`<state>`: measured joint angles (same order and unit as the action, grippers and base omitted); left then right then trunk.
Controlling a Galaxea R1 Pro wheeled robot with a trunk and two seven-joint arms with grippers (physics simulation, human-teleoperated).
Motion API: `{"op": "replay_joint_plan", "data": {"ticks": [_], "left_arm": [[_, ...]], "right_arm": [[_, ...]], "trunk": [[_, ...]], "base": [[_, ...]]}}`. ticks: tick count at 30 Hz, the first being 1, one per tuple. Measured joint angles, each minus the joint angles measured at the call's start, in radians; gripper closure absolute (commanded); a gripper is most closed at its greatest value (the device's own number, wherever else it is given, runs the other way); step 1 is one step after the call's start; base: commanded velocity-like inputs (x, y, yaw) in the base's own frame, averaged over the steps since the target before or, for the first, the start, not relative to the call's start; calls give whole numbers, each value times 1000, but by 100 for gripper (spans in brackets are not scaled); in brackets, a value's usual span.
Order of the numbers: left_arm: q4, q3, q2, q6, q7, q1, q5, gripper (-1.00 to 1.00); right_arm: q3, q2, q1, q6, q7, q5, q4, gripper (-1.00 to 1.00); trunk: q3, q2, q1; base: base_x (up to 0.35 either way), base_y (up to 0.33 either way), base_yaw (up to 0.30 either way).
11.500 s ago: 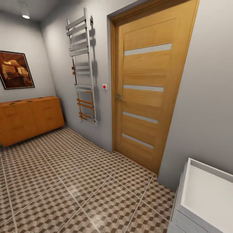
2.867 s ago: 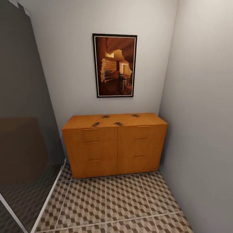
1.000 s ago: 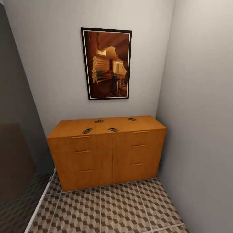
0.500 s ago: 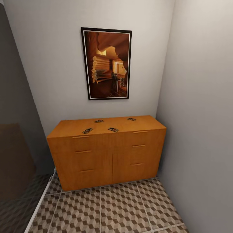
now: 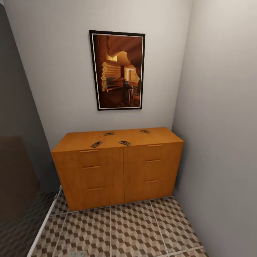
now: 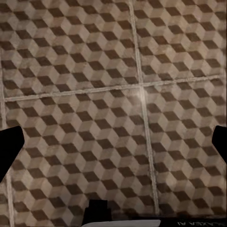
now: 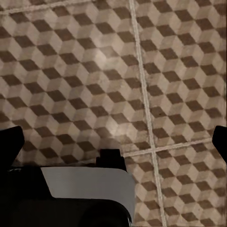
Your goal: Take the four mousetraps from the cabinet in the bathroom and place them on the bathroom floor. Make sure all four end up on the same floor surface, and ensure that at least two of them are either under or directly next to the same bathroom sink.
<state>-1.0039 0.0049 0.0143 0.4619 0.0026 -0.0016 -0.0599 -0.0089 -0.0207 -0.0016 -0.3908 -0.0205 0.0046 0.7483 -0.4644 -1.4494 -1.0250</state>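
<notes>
Orange-brown wood marks the low wide cabinet [image 5: 117, 171], which is seen in the lower middle of the head view, set against the back wall in a narrow corner. Its flat top carries the four small flat brown mousetraps with dark metal parts: one at the front left of the top [image 5: 96, 144], one near the front middle [image 5: 125, 143], one further back left of centre [image 5: 109, 134] and one at the back right [image 5: 145, 131]. All four are lying apart from one another. Drawer fronts with wooden bar handles are shown on both halves of the cabinet. A tall black-framed picture in warm brown tones [image 5: 117, 70] is hung on the pale grey wall above it. The tiled bathroom floor with its brown, beige and white cube pattern [image 5: 142, 228] is spread across the bottom of the frame, and a dark glossy panel [image 5: 18, 171] is seen along the left edge.

In the left wrist view, the same cube-patterned tiles and pale grout lines are seen from above. The left gripper [image 6: 113, 142] is shown with its dark fingertips [image 6: 10, 144] at opposite side edges of the frame, spread wide and grasping nothing.

In the right wrist view, the patterned tiles are seen again. The right gripper [image 7: 113, 142] is likewise spread, its dark fingertips [image 7: 11, 142] at the far side edges with nothing between them.
</notes>
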Motion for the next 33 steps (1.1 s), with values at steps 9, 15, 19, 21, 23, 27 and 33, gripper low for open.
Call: {"op": "replay_joint_plan", "data": {"ticks": [9,15,19,21,23,27,33], "left_arm": [[-409,-1,-2,243,0,-7,2,-100],[-459,-1,-4,279,-2,-88,2,-100],[-468,-5,-9,313,-3,-188,2,-100],[-470,-8,-14,347,-4,-258,1,-100],[-471,-10,-20,375,-4,-310,1,-100],[-473,-19,-51,432,-3,-427,1,-100],[-474,-63,-96,463,-1,-572,3,-100]], "right_arm": [[-21,2,0,-249,-23,1,423,-100],[-45,1,-1,-350,-65,5,648,-100],[-48,2,-33,-409,-95,6,757,-100],[-49,3,-81,-453,-114,7,786,-100],[-49,3,-121,-486,-125,7,797,-100],[-50,3,-214,-551,-139,7,809,-100],[-50,3,-310,-607,-145,7,815,-100]], "trunk": [[0,0,0],[0,0,0],[0,0,0],[0,0,0],[0,0,0],[0,0,0],[0,0,0]], "base": [[0,0,0],[0,0,0],[0,0,0],[0,0,0],[0,0,0],[0,0,0],[0,0,0]]}}
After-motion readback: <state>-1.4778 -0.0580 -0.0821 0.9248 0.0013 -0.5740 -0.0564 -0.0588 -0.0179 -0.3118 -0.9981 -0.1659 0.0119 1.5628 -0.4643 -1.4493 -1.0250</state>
